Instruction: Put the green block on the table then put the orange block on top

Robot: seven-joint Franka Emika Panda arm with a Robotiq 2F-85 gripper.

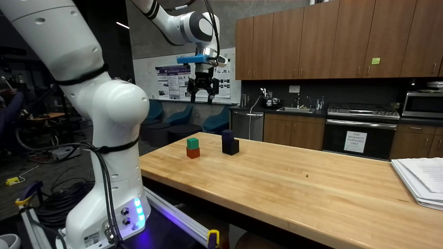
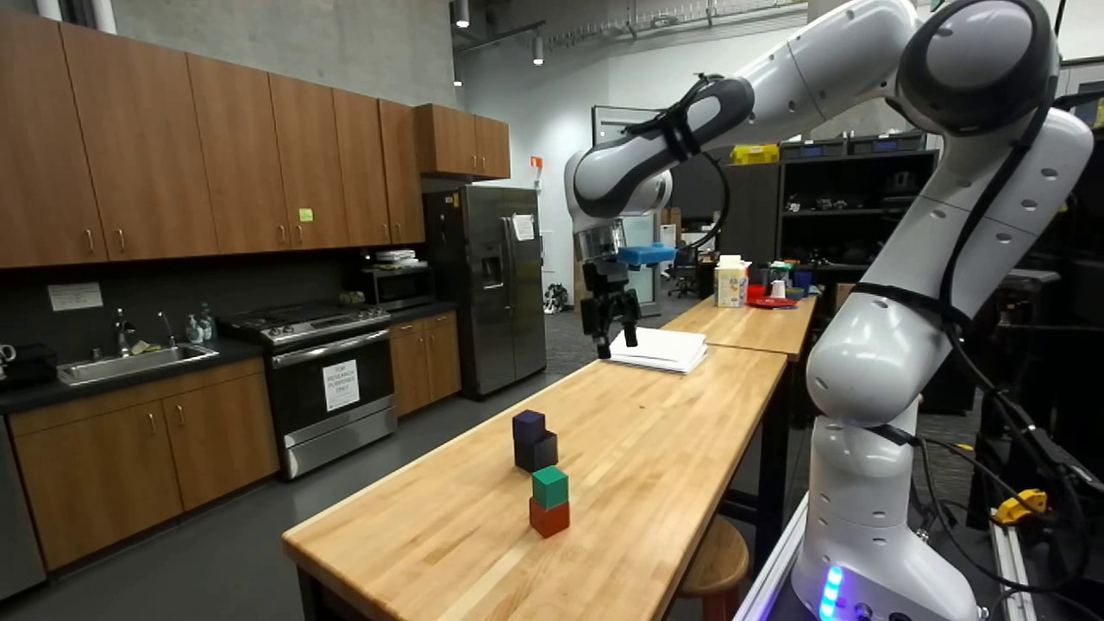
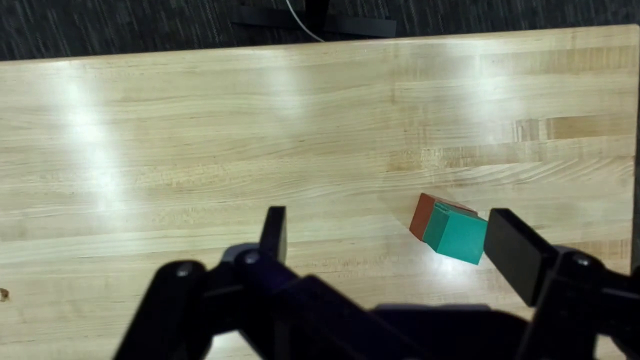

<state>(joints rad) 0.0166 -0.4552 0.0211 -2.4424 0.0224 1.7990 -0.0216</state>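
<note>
Green block [image 2: 549, 488] atop orange block [image 2: 549, 518] on tabletop [image 2: 448, 535]; end effector [image 1: 201, 99] spread, empty, higher than orange block; both placements apparently left.

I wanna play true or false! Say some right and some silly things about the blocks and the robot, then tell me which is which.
1. The green block sits on the orange block. True.
2. The orange block rests on the table. True.
3. Only three blocks are on the table. False: there are four, with the dark blue block on the black block.
4. The gripper is above the table. True.
5. The gripper is squeezing the green block. False: it is open and empty.
6. The black block touches the orange block. False: there is a gap between them.
</note>
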